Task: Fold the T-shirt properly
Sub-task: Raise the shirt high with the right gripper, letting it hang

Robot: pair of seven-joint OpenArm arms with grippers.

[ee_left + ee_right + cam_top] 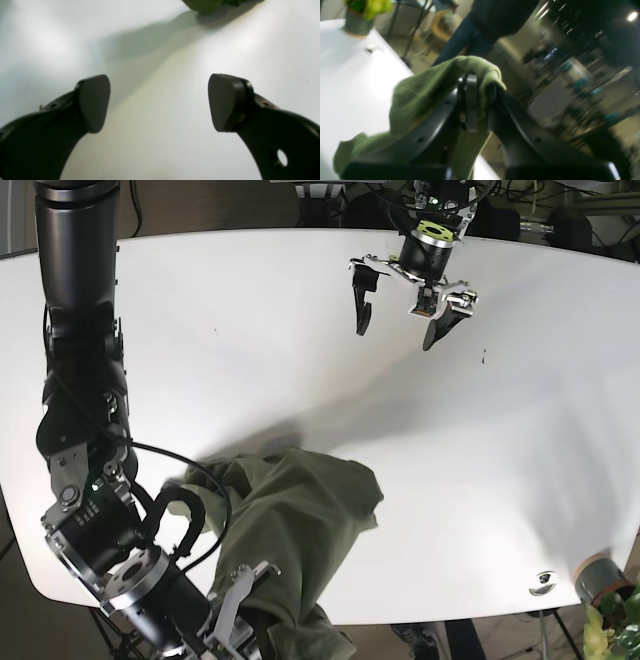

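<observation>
The olive green T-shirt (290,530) lies bunched at the near edge of the white table (300,360) in the base view. My right gripper (478,105) is shut on a fold of the shirt (427,87) and holds it up off the table; in the base view this gripper (245,620) sits at the bottom left. My left gripper (159,102) is open and empty above bare table, far from the shirt; only a shirt edge (207,5) shows at the top of its view. In the base view it (400,310) hangs at the far side of the table.
A potted plant (605,600) stands at the table's near right corner, also seen in the right wrist view (361,17). A small round fitting (543,583) is set in the tabletop beside it. A person in dark clothes (480,30) stands beyond the table edge.
</observation>
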